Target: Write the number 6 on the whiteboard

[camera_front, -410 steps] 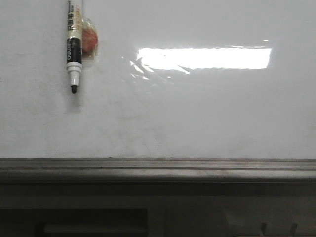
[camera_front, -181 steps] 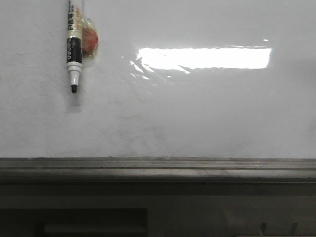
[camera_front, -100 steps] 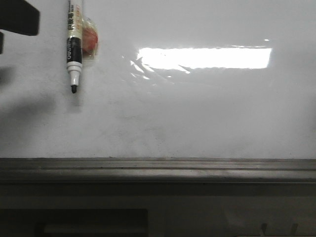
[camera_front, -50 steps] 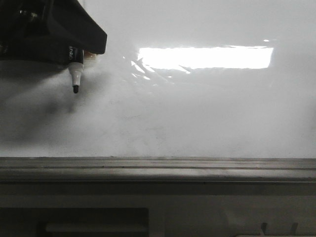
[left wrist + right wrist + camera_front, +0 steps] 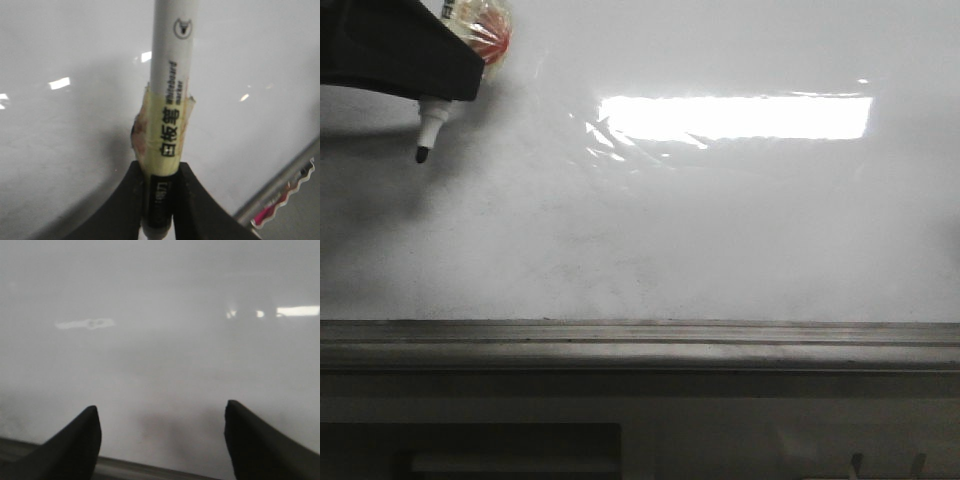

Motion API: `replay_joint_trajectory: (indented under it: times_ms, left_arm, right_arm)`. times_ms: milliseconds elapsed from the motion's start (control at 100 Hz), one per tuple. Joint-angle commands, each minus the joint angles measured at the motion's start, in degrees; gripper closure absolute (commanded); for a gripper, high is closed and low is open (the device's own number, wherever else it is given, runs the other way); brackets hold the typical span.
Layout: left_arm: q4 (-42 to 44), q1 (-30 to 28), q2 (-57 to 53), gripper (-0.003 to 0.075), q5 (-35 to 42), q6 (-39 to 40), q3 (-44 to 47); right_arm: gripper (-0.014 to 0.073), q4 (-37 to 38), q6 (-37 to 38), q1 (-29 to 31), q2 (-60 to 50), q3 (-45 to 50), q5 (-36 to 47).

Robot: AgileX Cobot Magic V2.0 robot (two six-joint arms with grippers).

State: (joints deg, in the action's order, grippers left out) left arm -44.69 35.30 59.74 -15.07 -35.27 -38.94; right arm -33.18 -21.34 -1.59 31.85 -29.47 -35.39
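1. Two arms are in play, and you have the large glossy white whiteboard (image 5: 720, 230) filling the front view, with a bright rectangular light reflection (image 5: 735, 117) toward 1 o'clock of its centre.
2. You see the left gripper (image 5: 159, 200) as a dark block at the 10 o'clock corner of the front view; its black fingers (image 5: 197, 200) are clamped on the white whiteboard marker pen with a black band and black tip (image 5: 167, 130).
3. In the front view the marker's black tip (image 5: 422, 154) pokes out below the gripper body, pointing toward 6 o'clock and slightly tilted, over the board's surface; you cannot tell whether it touches.
4. A crinkled clear wrap with a red-orange patch (image 5: 485, 35) sits at 2 o'clock of the gripper, just beside it.
5. No stroke of the number 6 shows on the board's surface.
6. The grey metal ledge (image 5: 640, 340) runs along the board's lower edge, at 6 o'clock.
7. Your right gripper (image 5: 160, 440) faces the whiteboard with its two dark fingers (image 5: 75, 445) spread wide apart and nothing between them.
8. In the left wrist view a pink-and-white object (image 5: 282, 197) lies near the ledge; what it is, you cannot tell.
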Motion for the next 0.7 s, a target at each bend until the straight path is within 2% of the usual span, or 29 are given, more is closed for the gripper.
replay_joint_trajectory:
  times_ms: [0,90,190,440,690]
  left_arm:
    - [5.23,0.07,-2.27,0.0741,-6.36,-0.33,-3.44]
    - [9.58,0.76,-2.43,0.0741,-13.03,-0.33,-5.47]
    - [13.63,3.33,-2.43,0.0741,-15.43,-0.33,-6.40]
    - [20.51,12.44,-0.32,0.0741,-15.09,0.22,-7.17]
    - [20.65,13.61,3.17,0.0741,-14.90,0.34,-8.99]
  right_arm:
    - [0.0158,-9.92,-9.82,-1.26,2.40,-3.37,-0.38]
    - [0.0158,-18.57,-17.63,-2.61,6.40,-5.67,-4.52]
    - [0.0158,-23.64,-21.16,-4.03,12.16,-9.43,-10.31]
    - [0.0158,-24.30,-22.10,-9.67,27.65,-21.12,-19.61]
    - [0.0158,-24.30,-21.99,-16.38,37.46,-31.57,-23.74]
